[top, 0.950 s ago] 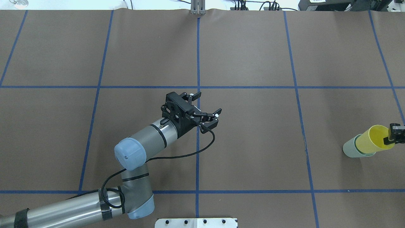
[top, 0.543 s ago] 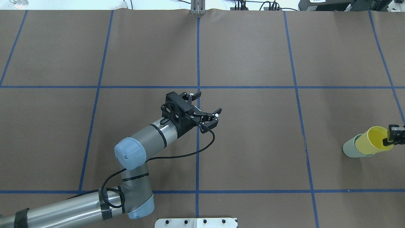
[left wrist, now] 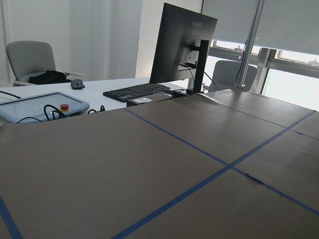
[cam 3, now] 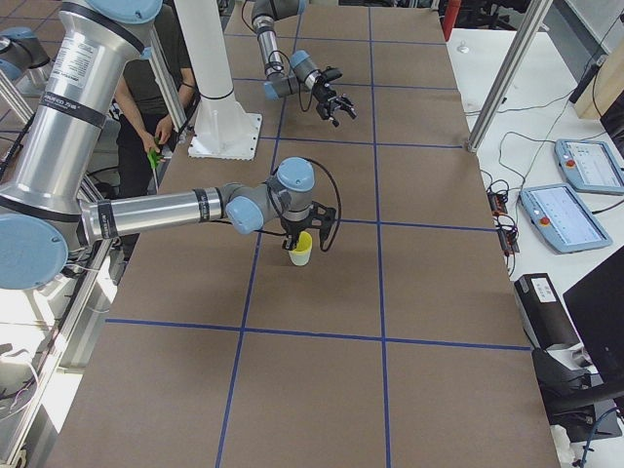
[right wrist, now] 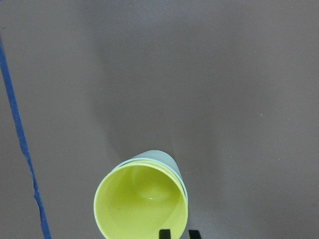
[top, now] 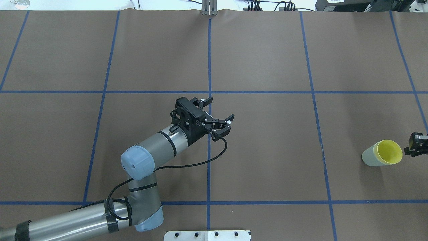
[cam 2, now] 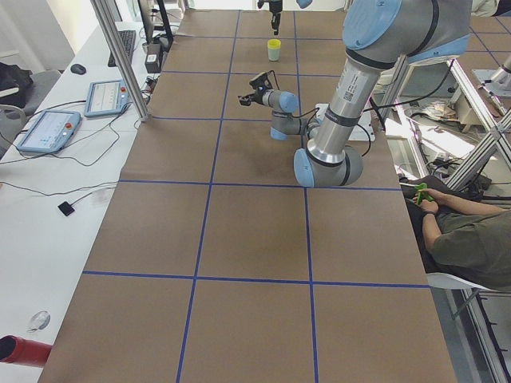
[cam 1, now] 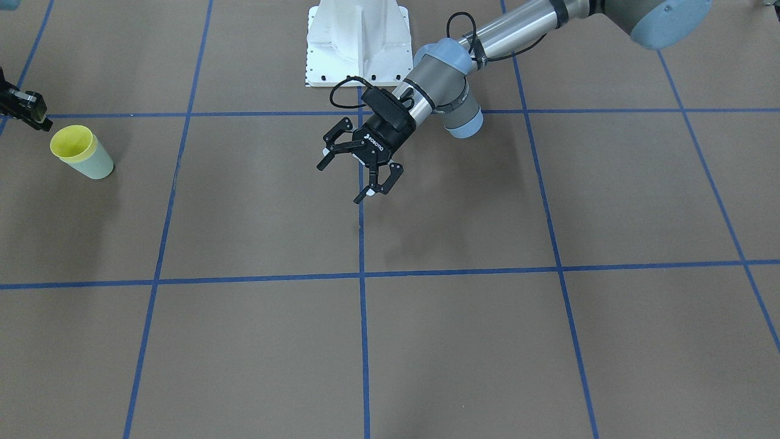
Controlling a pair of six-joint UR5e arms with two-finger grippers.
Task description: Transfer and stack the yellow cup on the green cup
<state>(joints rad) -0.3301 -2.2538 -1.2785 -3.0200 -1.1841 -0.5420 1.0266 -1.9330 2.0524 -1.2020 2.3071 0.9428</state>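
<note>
The yellow cup (top: pixel 389 151) sits nested upright inside the green cup (top: pixel 369 156) at the table's right end; only the yellow rim shows above the green cup. The pair also shows in the front view, yellow cup (cam 1: pixel 72 141) in green cup (cam 1: pixel 99 168), and in the right wrist view (right wrist: pixel 142 204). My right gripper (top: pixel 416 146) hovers just above the rim; its two fingertips (right wrist: pixel 164 233) stand a little apart, holding nothing. My left gripper (top: pixel 220 108) is open and empty above the table's middle.
Brown table cover with a blue tape grid (top: pixel 209 92). The robot's white base plate (cam 1: pixel 356 42) is at the near edge. Monitors, keyboard and pendants stand on a desk (left wrist: pixel 124 92) beyond the far edge. A seated person (cam 2: pixel 467 231) is beside the robot.
The yellow cup was tilted and held by its rim in the right gripper; it has now dropped fully into the green cup and the gripper has let go. The left arm has not moved.
</note>
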